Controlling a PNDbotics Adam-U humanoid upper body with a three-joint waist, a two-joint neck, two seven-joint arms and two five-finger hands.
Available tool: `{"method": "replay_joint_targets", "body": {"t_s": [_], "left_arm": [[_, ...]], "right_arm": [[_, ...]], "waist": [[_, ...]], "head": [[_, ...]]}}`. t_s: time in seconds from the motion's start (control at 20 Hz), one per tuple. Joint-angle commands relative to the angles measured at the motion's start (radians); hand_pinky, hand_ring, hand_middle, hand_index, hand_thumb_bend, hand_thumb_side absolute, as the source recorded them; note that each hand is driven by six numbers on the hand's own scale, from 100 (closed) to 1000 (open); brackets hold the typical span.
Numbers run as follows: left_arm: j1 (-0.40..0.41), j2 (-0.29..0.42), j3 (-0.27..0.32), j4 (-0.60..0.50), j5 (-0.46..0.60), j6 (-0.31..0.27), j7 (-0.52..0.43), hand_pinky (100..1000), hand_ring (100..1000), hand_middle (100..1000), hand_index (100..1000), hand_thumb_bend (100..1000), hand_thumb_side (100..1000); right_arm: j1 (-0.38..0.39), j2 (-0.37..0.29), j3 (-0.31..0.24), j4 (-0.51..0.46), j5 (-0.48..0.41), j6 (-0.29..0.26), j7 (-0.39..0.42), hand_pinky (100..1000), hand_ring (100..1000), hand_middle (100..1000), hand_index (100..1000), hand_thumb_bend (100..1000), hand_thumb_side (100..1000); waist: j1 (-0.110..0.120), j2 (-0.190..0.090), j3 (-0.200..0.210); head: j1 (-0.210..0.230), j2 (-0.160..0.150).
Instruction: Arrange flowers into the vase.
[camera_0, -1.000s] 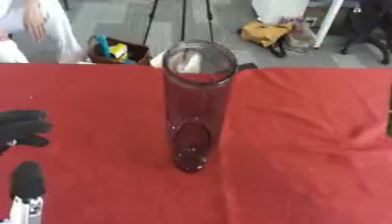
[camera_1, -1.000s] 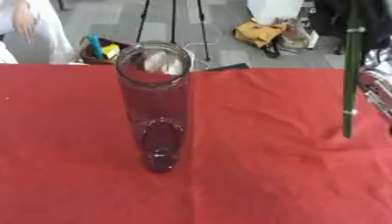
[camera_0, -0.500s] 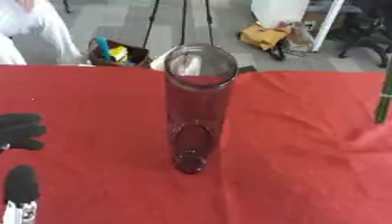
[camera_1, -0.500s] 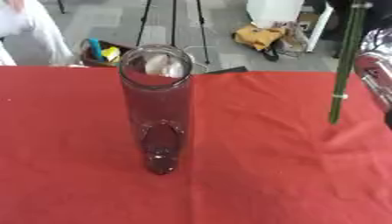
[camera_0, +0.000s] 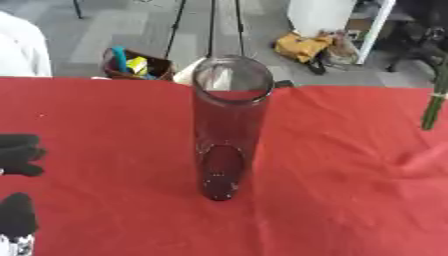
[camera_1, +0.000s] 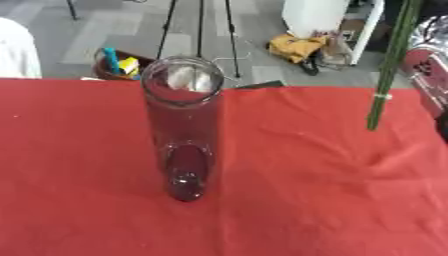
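Flower stems (camera_1: 389, 65) hang upright near the table's right edge, glass vase (camera_1: 182, 130) leftward at centre; right robot hand's fingers I can't tell; left robot hand (camera_0: 19, 152) open, idle.

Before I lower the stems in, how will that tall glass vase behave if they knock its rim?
The vase is tall and narrow on a small base, so a sideways knock at the rim could probably tip it. It looks empty, so likely light. It stands on a slightly wrinkled red cloth, which may let it rock. The stems hang to its right.
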Motion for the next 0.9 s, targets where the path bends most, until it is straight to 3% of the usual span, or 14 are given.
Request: {"method": "replay_joint_targets", "body": {"t_s": [0.05, 0.4, 0.9], "left_arm": [[-0.004, 0.019, -0.014, -0.018, 0.004, -0.001, -0.006, 576, 685, 710, 765, 100, 694], [-0.008, 0.022, -0.023, -0.018, 0.012, -0.003, -0.015, 576, 685, 707, 764, 100, 695], [-0.015, 0.027, -0.028, -0.018, 0.02, -0.009, -0.023, 574, 685, 703, 764, 100, 695]], "right_arm": [[-0.018, -0.048, -0.013, -0.015, -0.009, -0.033, -0.02, 100, 100, 100, 100, 100, 773], [-0.062, -0.042, -0.003, -0.016, -0.036, -0.049, -0.06, 100, 100, 100, 100, 100, 767], [-0.136, -0.017, 0.015, -0.011, -0.053, -0.052, -0.095, 100, 100, 100, 100, 100, 765]], "waist": [[-0.002, -0.025, 0.001], [-0.015, -0.031, 0.016], [-0.043, -0.032, 0.069]], "head": [[-0.007, 0.006], [-0.034, -0.002], [-0.092, -0.007]]}}
